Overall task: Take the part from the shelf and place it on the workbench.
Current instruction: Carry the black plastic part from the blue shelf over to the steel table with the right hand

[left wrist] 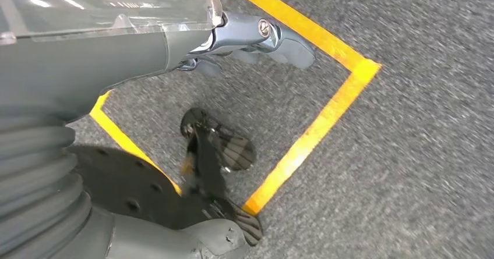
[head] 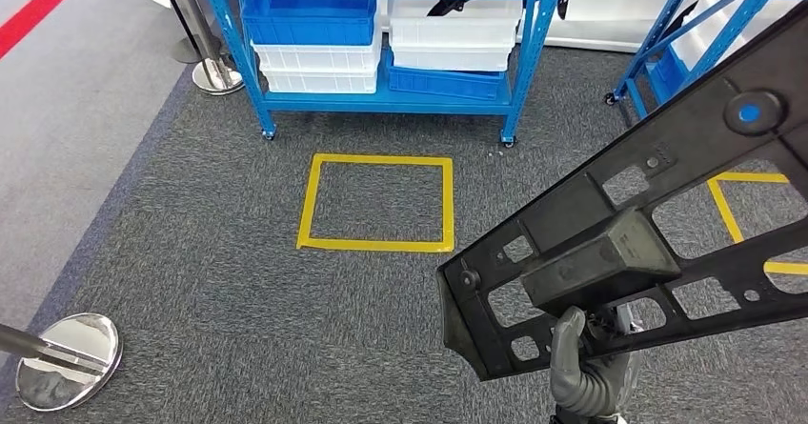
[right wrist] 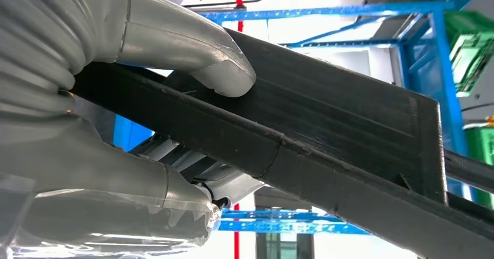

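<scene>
So right hand [head: 583,362] clamped on the part [head: 629,243], right of the shelf [head: 381,38] | left hand [left wrist: 256,38] hanging, holding nothing, fingers apart | I'd carry it level, no swinging, workbench's not visible

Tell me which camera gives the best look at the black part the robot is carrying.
The head view: the black part shows its long frame, cut-outs and blue dot, held from below by the right hand. The right wrist view shows just a close stretch of its edge under the thumb. The left wrist view looks at carpet and yellow tape.
</scene>
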Motion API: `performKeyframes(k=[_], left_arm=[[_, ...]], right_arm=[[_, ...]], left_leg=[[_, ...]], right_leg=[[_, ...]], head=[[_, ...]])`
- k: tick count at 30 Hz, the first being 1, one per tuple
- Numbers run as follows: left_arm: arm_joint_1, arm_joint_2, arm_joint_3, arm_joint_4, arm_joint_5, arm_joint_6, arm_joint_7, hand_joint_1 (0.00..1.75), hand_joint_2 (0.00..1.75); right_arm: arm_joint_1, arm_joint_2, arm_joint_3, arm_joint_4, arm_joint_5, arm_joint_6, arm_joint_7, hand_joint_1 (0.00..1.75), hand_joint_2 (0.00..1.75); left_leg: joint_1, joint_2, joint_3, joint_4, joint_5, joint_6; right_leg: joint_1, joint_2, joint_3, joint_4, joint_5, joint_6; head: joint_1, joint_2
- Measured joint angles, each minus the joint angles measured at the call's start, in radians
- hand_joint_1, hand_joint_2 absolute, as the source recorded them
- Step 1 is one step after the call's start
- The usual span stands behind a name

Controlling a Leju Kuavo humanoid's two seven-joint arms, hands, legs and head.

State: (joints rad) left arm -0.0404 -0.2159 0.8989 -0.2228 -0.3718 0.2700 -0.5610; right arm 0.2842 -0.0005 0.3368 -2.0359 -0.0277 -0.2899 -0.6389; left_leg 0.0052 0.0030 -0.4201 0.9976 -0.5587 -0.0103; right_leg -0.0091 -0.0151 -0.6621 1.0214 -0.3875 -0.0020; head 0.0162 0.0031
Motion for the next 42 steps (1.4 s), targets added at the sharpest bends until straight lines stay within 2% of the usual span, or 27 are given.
performKeyframes(k=[1,3,5,7,8,9,10,12,14,15,17,19,20,22,24,25,26,28,30,31,33,34,35,37,39,40,42], left_arm=[[-0.001,0.000,0.000,0.000,-0.001,0.000,0.000,0.00,1.75],[0.000,0.000,0.002,0.000,-0.002,0.000,0.000,0.00,1.75],[0.000,-0.001,0.003,0.000,-0.003,0.006,0.005,0.00,1.75],[0.000,-0.001,0.004,0.000,-0.008,0.016,0.019,0.00,1.75],[0.000,-0.001,0.004,0.000,-0.012,0.020,0.030,0.00,1.75],[0.000,-0.001,0.004,0.000,-0.015,0.024,0.041,0.00,1.75],[0.000,-0.001,0.004,0.000,-0.019,0.027,0.051,0.00,1.75],[0.000,-0.002,0.004,0.000,-0.024,0.032,0.067,0.00,1.75],[0.001,-0.002,0.004,0.000,-0.026,0.038,0.077,0.00,1.75],[0.002,-0.003,0.005,0.000,-0.026,0.040,0.080,0.00,1.75],[0.002,-0.004,0.006,0.000,-0.026,0.042,0.084,0.00,1.75],[0.001,-0.004,0.007,0.000,-0.026,0.043,0.087,0.00,1.75],[0.001,-0.004,0.008,0.000,-0.026,0.043,0.088,0.00,1.75],[0.001,-0.005,0.009,0.000,-0.026,0.042,0.088,0.00,1.75],[0.001,-0.005,0.010,0.000,-0.026,0.041,0.088,0.00,1.75],[0.001,-0.005,0.010,0.000,-0.026,0.040,0.088,0.00,1.75],[0.001,-0.005,0.010,0.000,-0.026,0.040,0.088,0.00,1.75],[0.001,-0.004,0.011,0.000,-0.026,0.039,0.088,0.00,1.75],[0.002,-0.003,0.013,0.000,-0.027,0.037,0.086,0.00,1.75],[0.003,-0.003,0.015,0.000,-0.027,0.037,0.086,0.00,1.75],[0.002,-0.005,0.016,0.000,-0.029,0.034,0.085,0.00,1.75],[0.001,-0.006,0.017,0.000,-0.030,0.032,0.085,0.00,1.75],[0.002,-0.007,0.017,0.000,-0.031,0.030,0.086,0.00,1.75],[0.004,-0.007,0.018,0.000,-0.033,0.024,0.088,0.00,1.75],[0.006,-0.007,0.019,0.000,-0.036,0.020,0.091,0.00,1.75],[0.006,-0.007,0.019,0.000,-0.037,0.018,0.092,0.00,1.75],[0.006,-0.007,0.019,0.000,-0.039,0.011,0.095,0.00,1.75]], right_arm=[[0.000,0.002,0.000,0.001,0.001,-0.002,0.000,1.75,1.75],[0.001,0.004,0.000,0.005,0.006,-0.012,0.001,1.75,1.75],[0.002,0.008,0.000,0.012,0.034,-0.042,0.004,1.75,1.75],[0.004,0.013,0.000,0.022,0.092,-0.092,0.006,1.75,1.75],[0.006,0.016,0.000,0.029,0.123,-0.119,0.005,1.75,1.75],[0.007,0.019,0.000,0.036,0.149,-0.142,0.002,1.75,1.75],[0.009,0.022,0.000,0.042,0.168,-0.161,-0.002,1.75,1.75],[0.012,0.028,0.000,0.050,0.192,-0.188,-0.008,1.75,1.75],[0.010,0.034,-0.001,0.052,0.205,-0.204,-0.010,1.75,1.75],[0.009,0.037,-0.001,0.052,0.209,-0.208,-0.011,1.75,1.75],[0.011,0.042,-0.002,0.052,0.214,-0.211,-0.011,1.75,1.75],[0.014,0.045,-0.002,0.053,0.216,-0.214,-0.011,1.75,1.75],[0.015,0.047,-0.003,0.053,0.217,-0.215,-0.011,1.75,1.75],[0.016,0.050,-0.003,0.053,0.217,-0.219,-0.011,1.75,1.75],[0.018,0.051,-0.004,0.053,0.217,-0.222,-0.011,1.75,1.75],[0.020,0.051,-0.005,0.053,0.217,-0.224,-0.010,1.75,1.75],[0.021,0.051,-0.006,0.053,0.217,-0.225,-0.011,1.75,1.75],[0.022,0.052,-0.007,0.052,0.221,-0.230,-0.011,1.75,1.75],[0.023,0.053,-0.008,0.050,0.229,-0.241,-0.012,1.75,1.75],[0.025,0.054,-0.009,0.047,0.232,-0.248,-0.012,1.75,1.75],[0.031,0.055,-0.011,0.037,0.237,-0.258,-0.013,1.75,1.75],[0.035,0.055,-0.012,0.032,0.239,-0.262,-0.013,1.75,1.75],[0.037,0.055,-0.013,0.027,0.241,-0.264,-0.013,1.75,1.75],[0.040,0.055,-0.014,0.022,0.243,-0.267,-0.013,1.75,1.75],[0.043,0.055,-0.015,0.021,0.244,-0.272,-0.013,1.75,1.75],[0.045,0.055,-0.016,0.020,0.244,-0.275,-0.014,1.75,1.75],[0.047,0.055,-0.017,0.019,0.244,-0.279,-0.014,1.75,1.75]], left_leg=[[-0.003,0.000,0.010,-0.025,-0.008,0.008],[-0.001,0.002,-0.004,-0.028,0.005,0.026],[0.001,0.007,-0.023,-0.031,0.027,0.044],[-0.001,0.010,-0.049,-0.030,0.048,0.052],[-0.001,0.010,-0.063,-0.029,0.059,0.051],[-0.002,0.011,-0.078,-0.027,0.069,0.051],[-0.002,0.011,-0.091,-0.025,0.077,0.049],[-0.003,0.014,-0.113,-0.017,0.091,0.045],[-0.007,0.019,-0.127,-0.006,0.098,0.039],[-0.010,0.024,-0.131,-0.001,0.101,0.034],[-0.012,0.037,-0.139,0.004,0.106,0.023],[-0.010,0.036,-0.149,0.026,0.088,0.010],[-0.009,0.029,-0.162,0.060,0.060,0.006],[-0.005,0.012,-0.208,0.183,-0.017,0.000],[-0.004,0.008,-0.242,0.285,-0.056,-0.001],[-0.004,0.006,-0.236,0.287,-0.046,0.001],[-0.004,0.002,-0.211,0.249,-0.020,0.005],[-0.004,-0.036,-0.131,0.114,0.035,0.020],[-0.005,-0.077,-0.080,0.023,0.055,0.030],[-0.006,-0.083,-0.074,0.009,0.053,0.031],[-0.005,-0.058,-0.073,-0.006,0.062,0.033],[-0.002,-0.044,-0.072,-0.014,0.067,0.037],[0.001,-0.029,-0.072,-0.022,0.073,0.042],[0.003,0.000,-0.077,-0.028,0.079,0.048],[0.004,0.030,-0.084,-0.024,0.080,0.048],[0.005,0.045,-0.087,-0.022,0.079,0.046],[0.008,0.070,-0.090,-0.013,0.074,0.038]], right_leg=[[0.000,-0.001,-0.002,-0.001,0.010,0.006],[-0.002,0.000,-0.007,-0.002,0.016,0.018],[-0.005,0.005,-0.026,0.046,-0.049,0.027],[-0.007,0.008,-0.055,0.160,-0.151,0.034],[-0.007,0.009,-0.066,0.220,-0.175,0.037],[-0.007,0.009,-0.068,0.262,-0.175,0.038],[-0.007,0.009,-0.055,0.274,-0.154,0.038],[-0.007,0.001,0.027,0.191,-0.105,0.033],[-0.001,-0.019,0.128,0.050,-0.106,0.022],[0.003,-0.026,0.156,0.002,-0.119,0.014],[0.005,-0.018,0.163,-0.031,-0.130,-0.002],[0.001,-0.003,0.156,-0.036,-0.122,-0.016],[0.000,0.003,0.153,-0.038,-0.116,-0.023],[0.002,0.017,0.141,-0.036,-0.107,-0.033],[0.006,0.034,0.127,-0.030,-0.100,-0.035],[0.008,0.044,0.121,-0.026,-0.098,-0.035],[0.010,0.054,0.116,-0.022,-0.096,-0.034],[0.012,0.075,0.109,-0.015,-0.093,-0.030],[0.009,0.094,0.102,-0.010,-0.087,-0.022],[0.006,0.104,0.098,-0.010,-0.083,-0.016],[0.005,0.122,0.091,-0.008,-0.076,-0.003],[0.006,0.112,0.083,0.001,-0.083,0.002],[0.008,0.093,0.068,0.028,-0.102,0.007],[0.005,0.045,0.014,0.136,-0.166,0.017],[-0.006,0.026,-0.035,0.242,-0.206,0.028],[-0.011,0.021,-0.036,0.250,-0.199,0.033],[-0.022,-0.001,0.020,0.157,-0.142,0.043]], head=[[0.000,0.000],[0.000,0.000],[0.003,0.000],[0.006,0.000],[0.006,0.000],[0.006,0.000],[0.006,0.000],[0.006,0.000],[0.008,0.000],[0.009,0.000],[0.009,0.000],[0.007,0.000],[0.006,0.000],[0.003,0.000],[0.003,0.000],[0.003,0.000],[0.003,0.000],[0.004,0.000],[0.004,0.000],[0.004,0.000],[0.003,0.000],[0.004,0.000],[0.007,0.000],[0.013,0.000],[0.014,0.000],[0.014,0.000],[0.014,0.000]])
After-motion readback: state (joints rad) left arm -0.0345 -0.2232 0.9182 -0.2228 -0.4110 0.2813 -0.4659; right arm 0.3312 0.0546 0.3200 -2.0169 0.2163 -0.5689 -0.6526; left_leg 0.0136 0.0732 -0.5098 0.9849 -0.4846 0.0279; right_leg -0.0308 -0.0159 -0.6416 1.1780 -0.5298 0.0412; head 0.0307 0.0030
